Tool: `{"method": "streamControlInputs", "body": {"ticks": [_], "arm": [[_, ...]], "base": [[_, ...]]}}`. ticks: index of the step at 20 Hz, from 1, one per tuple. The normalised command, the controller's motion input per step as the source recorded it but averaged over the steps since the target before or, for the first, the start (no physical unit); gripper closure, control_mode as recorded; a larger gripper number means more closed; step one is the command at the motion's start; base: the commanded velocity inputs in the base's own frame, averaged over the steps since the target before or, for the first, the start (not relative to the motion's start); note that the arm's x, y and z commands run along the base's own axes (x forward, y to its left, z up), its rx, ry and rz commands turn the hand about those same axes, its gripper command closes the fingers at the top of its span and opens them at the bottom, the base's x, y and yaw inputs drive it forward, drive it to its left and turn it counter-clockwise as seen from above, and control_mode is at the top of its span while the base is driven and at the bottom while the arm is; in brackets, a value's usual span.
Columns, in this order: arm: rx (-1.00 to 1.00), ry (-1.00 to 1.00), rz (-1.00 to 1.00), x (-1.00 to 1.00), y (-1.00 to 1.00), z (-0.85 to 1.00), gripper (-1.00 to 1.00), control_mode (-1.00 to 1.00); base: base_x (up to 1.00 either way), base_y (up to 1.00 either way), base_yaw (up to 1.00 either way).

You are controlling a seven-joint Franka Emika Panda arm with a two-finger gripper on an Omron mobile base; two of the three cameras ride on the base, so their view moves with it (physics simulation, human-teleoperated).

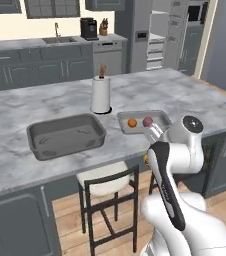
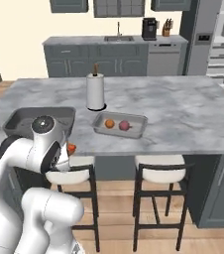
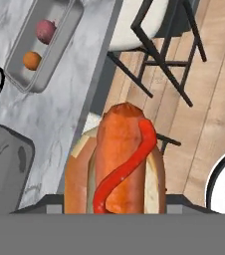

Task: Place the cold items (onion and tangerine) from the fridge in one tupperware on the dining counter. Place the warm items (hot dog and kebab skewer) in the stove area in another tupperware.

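Hot dog (image 3: 115, 162) sits right at the hand camera, bun and sausage with a red sauce line, carried lengthwise; the fingers are closed on it, though the tips themselves are hidden under it. In the right base view a bit of orange-red shows by the wrist (image 2: 72, 148), below the counter edge, above a stool (image 2: 68, 173).

Risk 1: the hand is low, off the counter's front side. Lifting toward the tupperware could clip the counter edge (image 3: 100, 79) and knock the bun loose.

Risk 2: the grip looks to be on soft bread. Judged slippery; the sausage may slide out if the hand tilts, dropping to the wood floor (image 3: 209, 89).

Risk 3: wrong container. The small tupperware (image 1: 161, 119) already holds the tangerine (image 1: 132, 122) and onion (image 1: 147, 121). The warm item belongs in the large dark tupperware (image 1: 67, 135), which looks empty, to its left. They sit near each other, so a sloppy approach mixes them.

Farther back a paper towel roll (image 1: 100, 94) stands upright just behind both containers; a wide swing could tip it.
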Motion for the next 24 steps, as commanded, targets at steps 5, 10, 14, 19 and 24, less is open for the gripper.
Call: {"method": "streamControlInputs", "body": {"ticks": [5,10,14,19,24], "arm": [[0.0,0.0,0.0,0.0,0.0,0.0,1.0,1.0],[0.0,0.0,0.0,0.0,0.0,0.0,1.0,1.0],[0.0,0.0,0.0,0.0,0.0,0.0,1.0,1.0],[0.0,0.0,0.0,0.0,0.0,0.0,1.0,1.0],[0.0,0.0,0.01,0.27,0.09,0.16,1.0,-1.0]], "base": [[0.4,1.0,0.0],[0.13,0.9,0.0],[0.51,0.66,0.0],[0.62,0.25,0.0],[0.12,0.04,0.01]]}}
